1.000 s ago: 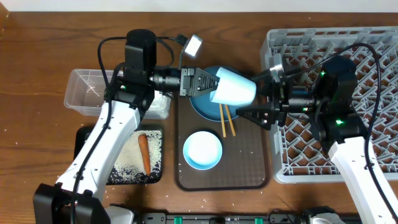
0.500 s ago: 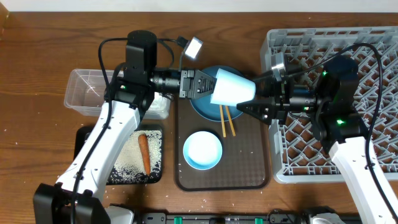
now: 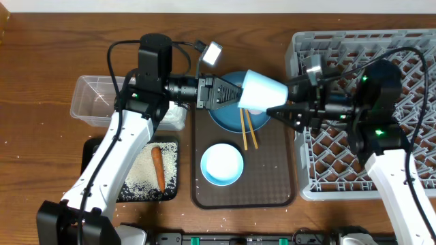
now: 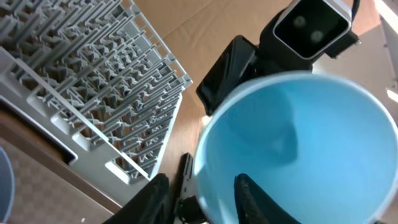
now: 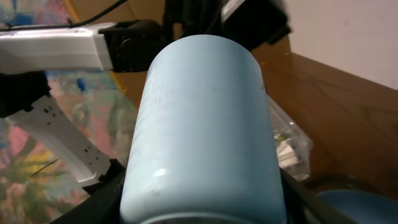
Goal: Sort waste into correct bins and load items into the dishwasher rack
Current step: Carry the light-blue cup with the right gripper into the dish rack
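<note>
- Light-blue cup (image 3: pixel 262 92), overhead view: it hangs tilted in mid-air above the brown serving tray (image 3: pixel 272 184), centre of frame, between both arms. The right tool (image 3: pixel 278 102) is clenched around its base end. The left tool (image 3: pixel 235 95) sits at its mouth.
- This looks like a handover. The left should back straight out along the cup's axis so that no finger snags the rim, with the right gripping firmly. The right can then swing to the dishwasher rack (image 3: pixel 306 190) at right and set the cup mouth-down between pegs.
- Containers, same view:
  - The rack shows no dishes in its visible cells.
  - The black tray (image 3: pixel 88 153), lower left, holds the carrot (image 3: pixel 158 168) and rice (image 3: pixel 146 182).
  - The clear tub (image 3: pixel 88 95) above it has something white at its right end, partly hidden.
  - The serving tray carries the bowl (image 3: pixel 221 165), dark-blue plate (image 3: pixel 225 121) and chopsticks (image 3: pixel 246 133).
- Left wrist view: its fingers (image 4: pixel 155 199) stand apart on either side of the rim wall, so this tool looks released.
- Right wrist view: the cup fills the frame, with dark fingers (image 5: pixel 106 202) flanking it.
</note>
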### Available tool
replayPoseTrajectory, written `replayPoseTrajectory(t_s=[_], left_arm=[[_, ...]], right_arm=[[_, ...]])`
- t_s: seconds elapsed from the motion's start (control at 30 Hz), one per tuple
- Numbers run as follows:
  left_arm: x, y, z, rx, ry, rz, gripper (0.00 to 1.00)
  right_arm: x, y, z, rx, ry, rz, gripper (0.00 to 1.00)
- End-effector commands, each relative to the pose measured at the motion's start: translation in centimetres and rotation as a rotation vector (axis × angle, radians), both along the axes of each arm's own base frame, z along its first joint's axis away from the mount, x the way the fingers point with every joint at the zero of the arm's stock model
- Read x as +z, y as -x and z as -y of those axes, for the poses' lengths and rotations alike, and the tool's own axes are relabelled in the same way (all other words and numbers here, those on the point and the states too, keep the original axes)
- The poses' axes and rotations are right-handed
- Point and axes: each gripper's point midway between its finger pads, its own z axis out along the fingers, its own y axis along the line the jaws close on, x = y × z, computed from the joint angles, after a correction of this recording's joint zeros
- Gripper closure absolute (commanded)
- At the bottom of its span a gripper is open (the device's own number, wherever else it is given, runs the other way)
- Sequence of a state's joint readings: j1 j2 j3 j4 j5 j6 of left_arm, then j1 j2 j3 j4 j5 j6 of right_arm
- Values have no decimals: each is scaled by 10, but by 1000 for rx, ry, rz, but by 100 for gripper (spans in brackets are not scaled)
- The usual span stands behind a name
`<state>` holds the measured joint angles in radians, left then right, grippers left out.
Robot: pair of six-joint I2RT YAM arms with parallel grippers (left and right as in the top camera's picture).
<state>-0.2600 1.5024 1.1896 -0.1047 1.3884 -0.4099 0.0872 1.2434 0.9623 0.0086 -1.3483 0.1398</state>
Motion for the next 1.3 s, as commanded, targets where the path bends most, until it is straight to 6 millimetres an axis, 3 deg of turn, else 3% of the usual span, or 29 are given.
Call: replayPoseTrajectory(t_s=[0.0, 0.13, 0.23, 0.27, 0.57, 0.8, 0.97, 1.1, 1.27], left_arm=[[4, 2, 0, -10, 7, 49, 57], [0, -7, -1, 38, -18, 59, 48], [-4, -14, -1, 77, -40, 65, 22], [-4, -16, -1, 85, -44, 66, 19], [-4, -16, -1, 85, -44, 66, 11], [-4, -15, -1, 85, -44, 66, 7], [-4, -15, -1, 85, -44, 66, 7], [-4, -15, -1, 85, -44, 66, 6], [-4, -15, -1, 85, -44, 66, 6]], right_arm=[[5, 2, 7, 17, -11, 21, 46], [3, -3, 15, -13, -10, -4, 46], [1, -7, 24, -43, -10, -24, 46], [0, -9, 28, -56, -10, -32, 46], [-13, -26, 60, -193, 9, -89, 46], [-61, -62, 93, -513, 186, -218, 46], [-93, -74, 121, -710, 327, -299, 48], [-107, -80, 143, -849, 426, -320, 49], [-108, -80, 161, -955, 495, -322, 46]])
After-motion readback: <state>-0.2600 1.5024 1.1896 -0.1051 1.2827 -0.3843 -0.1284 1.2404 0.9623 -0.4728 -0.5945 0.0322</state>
